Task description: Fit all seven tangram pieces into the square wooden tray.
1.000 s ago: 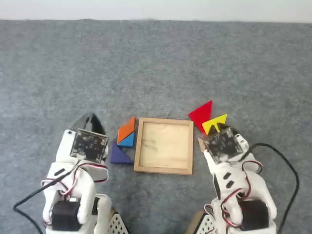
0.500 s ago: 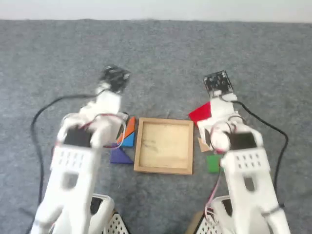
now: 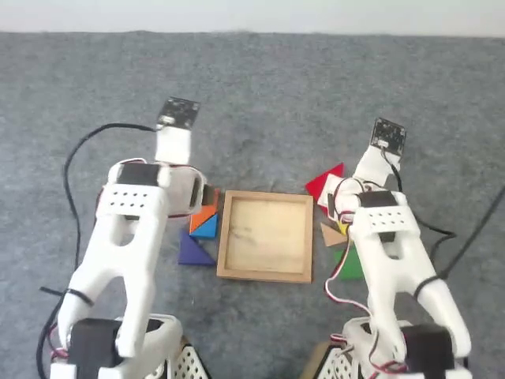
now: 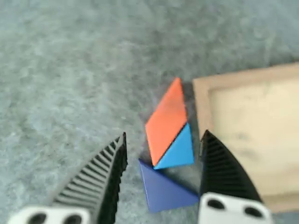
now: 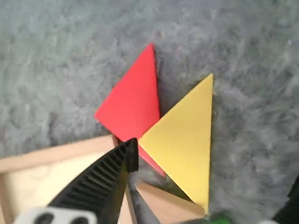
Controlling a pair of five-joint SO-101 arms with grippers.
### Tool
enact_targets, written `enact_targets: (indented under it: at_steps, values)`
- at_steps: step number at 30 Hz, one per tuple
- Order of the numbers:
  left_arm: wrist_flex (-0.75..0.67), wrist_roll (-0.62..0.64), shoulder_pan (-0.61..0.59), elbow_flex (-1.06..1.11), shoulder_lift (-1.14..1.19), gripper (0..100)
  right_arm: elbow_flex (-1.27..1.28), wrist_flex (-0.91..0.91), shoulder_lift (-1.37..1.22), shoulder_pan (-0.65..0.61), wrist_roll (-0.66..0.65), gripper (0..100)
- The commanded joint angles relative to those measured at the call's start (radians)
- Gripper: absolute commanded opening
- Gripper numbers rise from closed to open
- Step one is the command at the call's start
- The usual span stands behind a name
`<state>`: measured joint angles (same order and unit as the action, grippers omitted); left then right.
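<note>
The square wooden tray (image 3: 222, 237) lies on the carpet with nothing in it. To its left lie an orange parallelogram (image 3: 206, 211), a light blue triangle (image 3: 207, 228) and a dark blue triangle (image 3: 192, 251). My left gripper (image 4: 163, 135) hangs open above the orange (image 4: 167, 119) and light blue (image 4: 178, 151) pieces, with the dark blue one (image 4: 163, 191) closer to the wrist. On the tray's right lie a red triangle (image 3: 323, 184), a tan piece (image 3: 331, 234) and a green piece (image 3: 349, 264). My right gripper (image 5: 212, 172) is open above the yellow triangle (image 5: 184, 140), which touches the red one (image 5: 133, 100).
Grey carpet (image 3: 260, 103) covers the whole table, with open room beyond the tray. The two white arms stretch over the piece clusters on either side of the tray. The tray's rim (image 5: 56, 151) reaches the right gripper's near finger.
Both arms have come down from their folded pose and stretched forward over the pieces beside the tray. The green piece has come into view; no piece has moved.
</note>
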<state>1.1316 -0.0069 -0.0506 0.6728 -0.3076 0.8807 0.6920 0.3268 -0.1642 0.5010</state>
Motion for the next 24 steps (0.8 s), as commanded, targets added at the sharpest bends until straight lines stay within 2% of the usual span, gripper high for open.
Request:
enact_targets:
  at_steps: [1, 6, 10, 12, 17, 24]
  values:
    - [-0.035, 0.029, -0.009, -0.016, 0.002, 24, -0.028, -0.035, -0.015, 0.007, 0.058, 49.0]
    - [-0.046, -0.064, -0.028, 0.124, -0.006, 24, -0.028, -0.025, -0.019, -0.002, 0.057, 49.2]
    - [-0.21, -0.121, -0.11, 0.269, -0.091, 23, -0.026, -0.027, -0.03, -0.018, 0.055, 49.3]
    - [-0.256, -0.123, -0.147, 0.326, -0.189, 23, -0.021, -0.021, -0.03, -0.047, 0.044, 49.3]
    - [-0.264, -0.121, -0.18, 0.461, -0.453, 23, -0.02, 0.015, -0.033, -0.114, 0.021, 49.3]
    - [-0.265, -0.152, -0.18, 0.731, -0.81, 23, -0.026, 0.004, -0.065, -0.071, 0.023, 49.3]
